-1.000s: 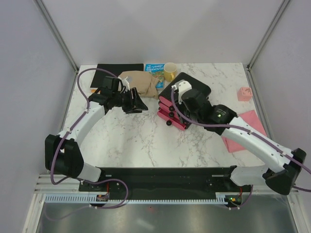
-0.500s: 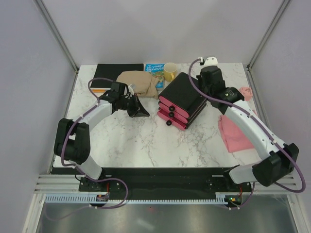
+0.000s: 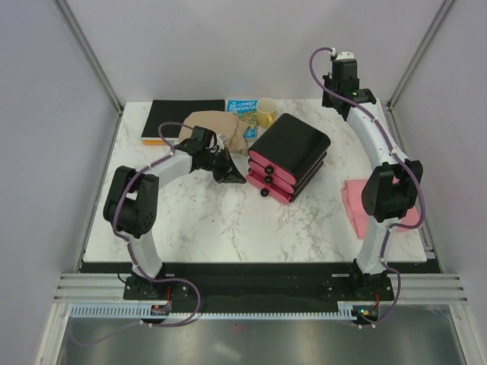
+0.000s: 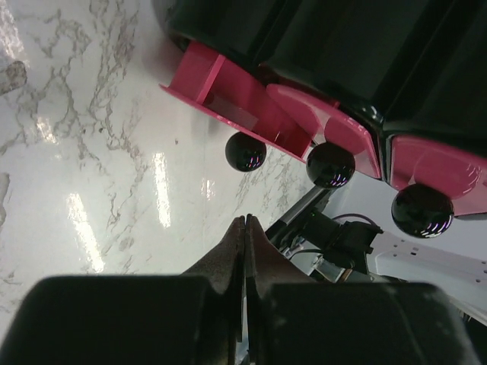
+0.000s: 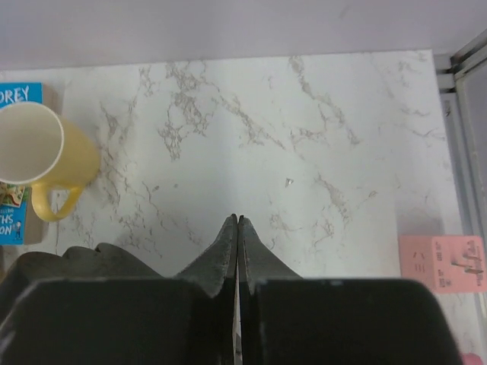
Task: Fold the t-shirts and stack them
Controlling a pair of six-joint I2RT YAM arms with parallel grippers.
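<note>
The tan t-shirt (image 3: 221, 125) lies crumpled at the back of the table, behind my left arm. The pink t-shirt (image 3: 354, 209) lies flat at the right edge, partly hidden under my right arm. My left gripper (image 3: 232, 175) (image 4: 245, 220) is shut and holds nothing. It hovers low over the marble, just left of the pink-and-black drawer box (image 3: 288, 156) (image 4: 342, 46). My right gripper (image 3: 340, 76) (image 5: 237, 220) is shut and empty. It is raised high over the table's back right corner, pointing down at bare marble.
A yellow mug (image 3: 266, 112) (image 5: 38, 152) and a blue book (image 3: 242, 108) stand behind the drawer box. A black notebook (image 3: 179, 115) lies at the back left. A small pink block (image 5: 441, 262) sits near the right edge. The box's black knobs (image 4: 245, 152) face my left gripper.
My right arm has swung back and right from over the drawer box to high above the back right corner. My left gripper has slid right toward the box. Both grippers have shut.
</note>
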